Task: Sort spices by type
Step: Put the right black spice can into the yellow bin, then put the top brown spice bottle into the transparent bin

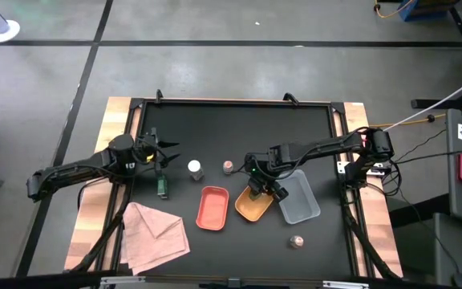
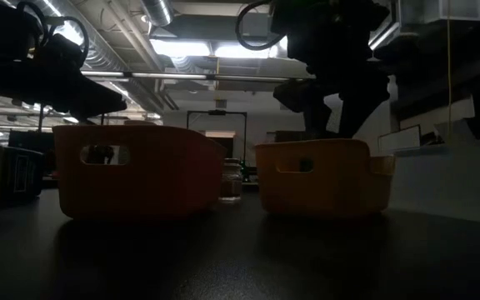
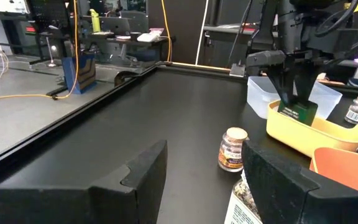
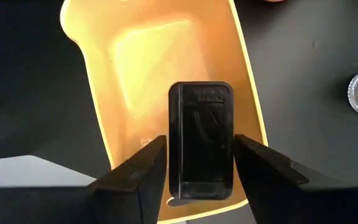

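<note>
- The black table [image 1: 239,128] carries three trays side by side near its front edge: red [image 1: 212,208], yellow [image 1: 253,207] and grey [image 1: 299,198], with a pink cloth [image 1: 155,227] at the front left.
- The right claw [image 4: 194,163] hangs directly over the yellow tray, clamped on a dark jar [image 4: 201,140]. The jar sits between the fingers, its dark cap facing the wrist camera and its long axis pointing down into the tray.
- The drop appears to need only a straight descent, since the tray floor lies right below the jar.
- The left claw [image 1: 167,152], fingers apart, waits at the table's left, above a second dark jar [image 1: 162,186].
- A white-capped jar [image 1: 194,168] and a pinkish-brown jar [image 1: 228,166] stand behind the trays. Another pinkish-brown jar [image 1: 297,241] stands alone in front of the grey tray.
</note>
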Robot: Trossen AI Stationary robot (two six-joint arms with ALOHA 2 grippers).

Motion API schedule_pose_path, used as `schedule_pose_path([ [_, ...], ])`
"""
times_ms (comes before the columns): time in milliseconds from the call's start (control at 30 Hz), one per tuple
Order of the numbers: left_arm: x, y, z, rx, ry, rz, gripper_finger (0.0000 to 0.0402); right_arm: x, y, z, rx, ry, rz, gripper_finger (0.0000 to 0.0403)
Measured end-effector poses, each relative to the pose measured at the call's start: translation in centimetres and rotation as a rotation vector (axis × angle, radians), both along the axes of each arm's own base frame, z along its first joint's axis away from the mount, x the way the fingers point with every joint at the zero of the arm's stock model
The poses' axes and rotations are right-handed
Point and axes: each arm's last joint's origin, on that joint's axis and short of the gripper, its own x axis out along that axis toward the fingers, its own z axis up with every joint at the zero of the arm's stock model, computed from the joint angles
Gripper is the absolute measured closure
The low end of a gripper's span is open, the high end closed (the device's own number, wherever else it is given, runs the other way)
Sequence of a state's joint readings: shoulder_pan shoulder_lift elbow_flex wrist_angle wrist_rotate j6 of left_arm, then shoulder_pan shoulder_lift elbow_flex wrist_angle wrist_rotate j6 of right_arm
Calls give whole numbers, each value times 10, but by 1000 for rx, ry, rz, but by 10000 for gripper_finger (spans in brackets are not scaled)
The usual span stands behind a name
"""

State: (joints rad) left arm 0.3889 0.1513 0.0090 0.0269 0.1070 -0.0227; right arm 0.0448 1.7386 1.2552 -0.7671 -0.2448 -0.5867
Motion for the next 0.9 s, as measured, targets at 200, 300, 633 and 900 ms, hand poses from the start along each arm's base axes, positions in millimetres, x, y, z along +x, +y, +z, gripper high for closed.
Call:
schedule_pose_path([
  [200,0,0,1,-65,-33,6,205,0,-1,1,-29,8,-12,213],
  [300,0,0,5,-123,-83,12,205,1,-2,8,-70,13,-25,213],
  [633,0,0,9,-184,-104,18,205,3,-5,28,-165,26,-56,212],
  [900,0,0,9,-185,-106,18,205,5,-7,38,-253,12,-86,212],
])
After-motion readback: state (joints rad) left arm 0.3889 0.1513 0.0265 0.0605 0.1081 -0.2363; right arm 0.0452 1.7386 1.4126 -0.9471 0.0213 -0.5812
